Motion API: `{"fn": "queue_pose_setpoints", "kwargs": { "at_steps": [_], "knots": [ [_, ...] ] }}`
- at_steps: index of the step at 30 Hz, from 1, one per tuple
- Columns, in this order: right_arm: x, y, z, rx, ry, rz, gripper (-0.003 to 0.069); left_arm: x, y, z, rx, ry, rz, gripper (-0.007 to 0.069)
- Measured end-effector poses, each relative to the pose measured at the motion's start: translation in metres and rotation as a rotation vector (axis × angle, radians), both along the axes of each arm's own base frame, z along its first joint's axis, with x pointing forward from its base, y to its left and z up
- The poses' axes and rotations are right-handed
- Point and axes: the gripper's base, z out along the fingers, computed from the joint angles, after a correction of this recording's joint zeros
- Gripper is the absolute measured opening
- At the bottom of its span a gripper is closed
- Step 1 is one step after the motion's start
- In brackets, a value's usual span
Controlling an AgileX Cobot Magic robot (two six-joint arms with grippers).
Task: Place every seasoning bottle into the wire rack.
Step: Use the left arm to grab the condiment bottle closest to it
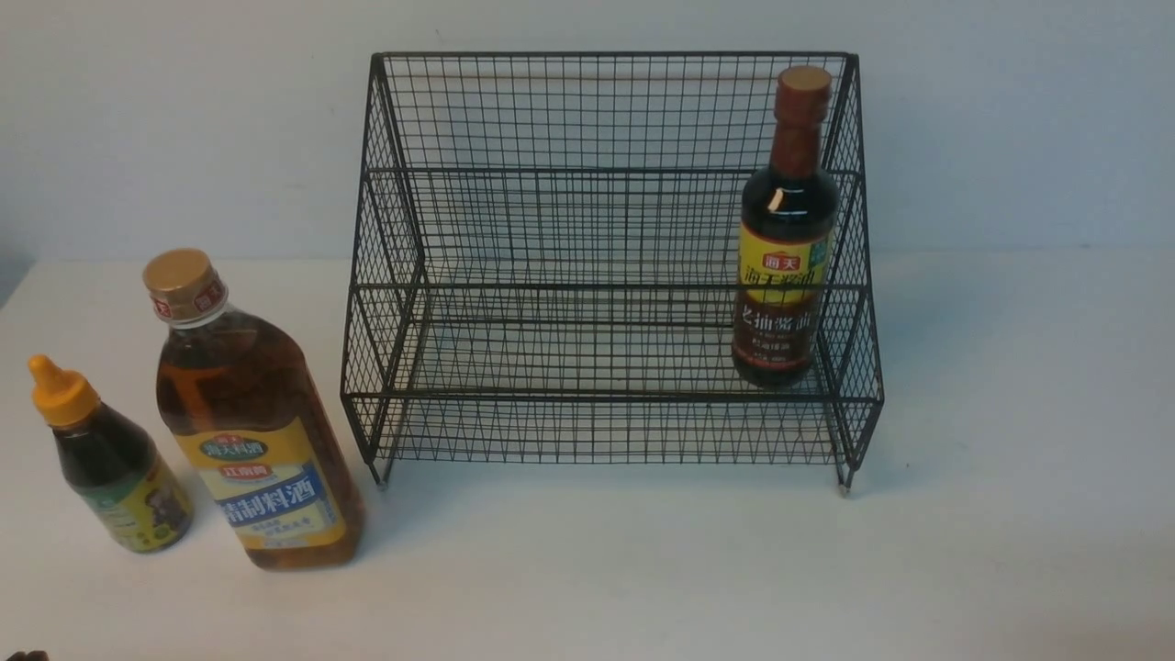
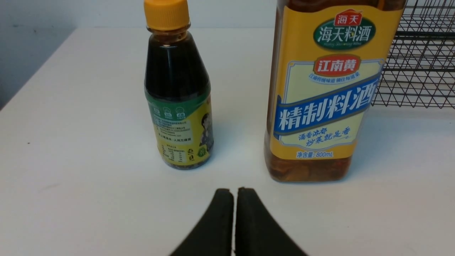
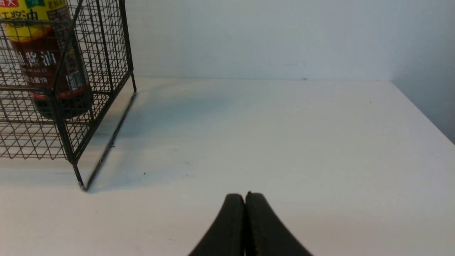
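Observation:
The black wire rack (image 1: 606,275) stands at the back middle of the white table. The tall dark bottle (image 1: 787,229) with a brown cap stands upright in the rack's lower tier at its right end; it also shows in the right wrist view (image 3: 46,60). The large amber bottle (image 1: 248,422) and the small dark bottle (image 1: 115,464) with an orange nozzle cap stand on the table left of the rack. In the left wrist view my left gripper (image 2: 234,192) is shut and empty, just short of the small bottle (image 2: 177,103) and the amber bottle (image 2: 320,99). My right gripper (image 3: 244,196) is shut and empty over bare table.
The table's left edge (image 2: 35,71) runs to the left of the small bottle. The table's right edge (image 3: 423,110) lies beyond the right gripper. A wall (image 1: 184,119) stands right behind the rack. The rack's corner (image 2: 419,64) sits beside the amber bottle.

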Motion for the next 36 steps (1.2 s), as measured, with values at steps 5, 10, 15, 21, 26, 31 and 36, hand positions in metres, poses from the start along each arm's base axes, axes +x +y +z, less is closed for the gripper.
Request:
{"fn": "queue_pose_setpoints", "kwargs": {
  "at_steps": [5,10,15,21,26,31,36],
  "knots": [
    [0.000,0.000,0.000,0.001,0.001,0.000,-0.0015,0.000,0.000,0.000,0.000,0.000,0.000,-0.0005],
    [0.000,0.000,0.000,0.001,0.001,0.000,-0.0015,0.000,0.000,0.000,0.000,0.000,0.000,-0.0005],
    [0.000,0.000,0.000,0.001,0.001,0.000,-0.0015,0.000,0.000,0.000,0.000,0.000,0.000,-0.0005],
    [0.000,0.000,0.000,0.001,0.001,0.000,-0.0015,0.000,0.000,0.000,0.000,0.000,0.000,-0.0005],
    [0.000,0.000,0.000,0.001,0.001,0.000,-0.0015,0.000,-0.002,0.001,-0.115,-0.012,0.010,-0.0005],
    [0.000,0.000,0.000,0.002,0.001,0.000,-0.0015,0.001,-0.010,0.004,-0.563,-0.027,0.045,-0.0005],
    [0.000,0.000,0.000,0.003,0.001,-0.001,-0.0015,0.002,-0.011,0.011,-0.711,-0.092,0.051,-0.0005]
  ]
}}
